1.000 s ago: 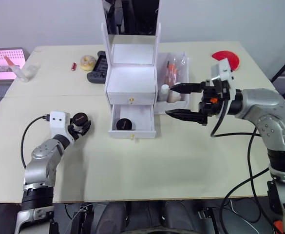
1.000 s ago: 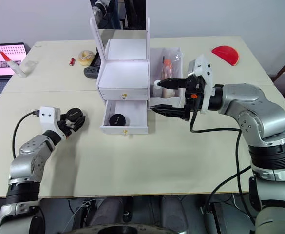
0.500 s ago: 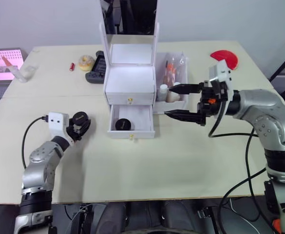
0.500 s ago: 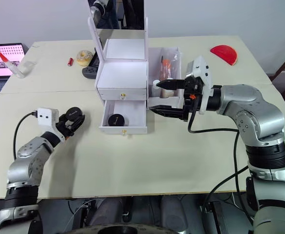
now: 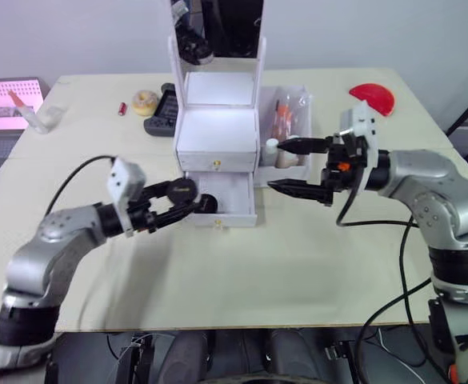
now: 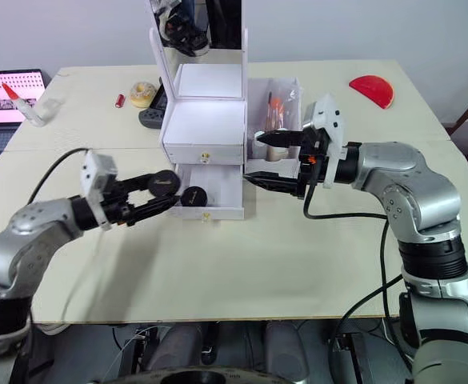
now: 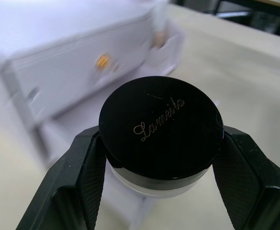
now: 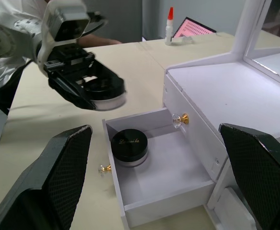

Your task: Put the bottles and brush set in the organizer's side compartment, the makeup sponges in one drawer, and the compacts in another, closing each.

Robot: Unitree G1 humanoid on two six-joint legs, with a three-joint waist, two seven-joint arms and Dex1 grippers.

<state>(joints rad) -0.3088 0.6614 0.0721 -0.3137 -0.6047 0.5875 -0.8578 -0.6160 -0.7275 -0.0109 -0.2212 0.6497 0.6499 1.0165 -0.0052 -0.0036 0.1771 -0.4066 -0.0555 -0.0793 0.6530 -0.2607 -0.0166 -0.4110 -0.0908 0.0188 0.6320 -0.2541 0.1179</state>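
Left tool (image 5: 184,202) clenched on a black-lidded compact (image 5: 183,190), held well above the desk (image 5: 242,280) at the left front corner of the open lower drawer (image 5: 232,210). Left wrist view: both fingers (image 7: 247,178) press against the compact's sides; lid reads "Lameila" in gold script.

Second compact (image 5: 208,202), same black lid, lies inside the open drawer at its left end, close to the held one. Right wrist view shows it (image 8: 129,145) resting on the drawer floor near the front wall.

White organizer (image 5: 216,120) stands mid-desk with a mirror (image 5: 218,28) upright at its back. Upper drawer (image 5: 216,162) shut, small gold knob in front. Side compartment (image 5: 286,132) on the organizer's right holds a bagged brush set (image 5: 282,116) and small bottles (image 5: 272,150).

Right tool (image 5: 296,166) released, fingers spread wide, hovering just in front of the side compartment and beside the open drawer's right end, touching nothing.

Far left of desk: yellow ring-shaped item (image 5: 144,101), small red item (image 5: 122,108), dark handheld game console. Red half-round object (image 5: 375,97) at far right.
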